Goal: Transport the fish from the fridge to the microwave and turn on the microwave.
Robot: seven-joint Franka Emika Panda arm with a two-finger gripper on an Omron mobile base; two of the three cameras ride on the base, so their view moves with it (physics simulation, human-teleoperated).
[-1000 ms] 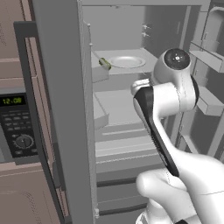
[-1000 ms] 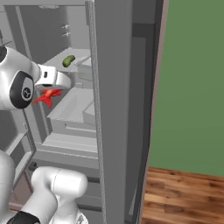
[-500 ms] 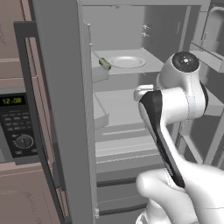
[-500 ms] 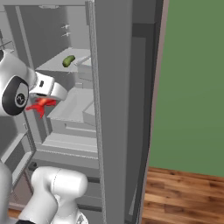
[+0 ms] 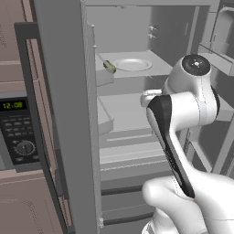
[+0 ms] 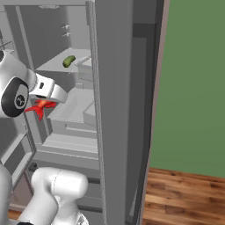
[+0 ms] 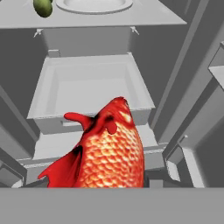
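Gripper (image 6: 43, 105) clamped on the red-orange fish (image 7: 109, 151), low centre of hand view; at left of right base view, in front of the open fridge (image 6: 116, 110) shelves.

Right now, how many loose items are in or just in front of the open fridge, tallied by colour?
Red-orange: 1, the scaly red-orange fish in the robot's gripper
Green: 1, the small green oval vegetable on the upper shelf
White: 1, the shallow round white plate on that shelf
Total: 3
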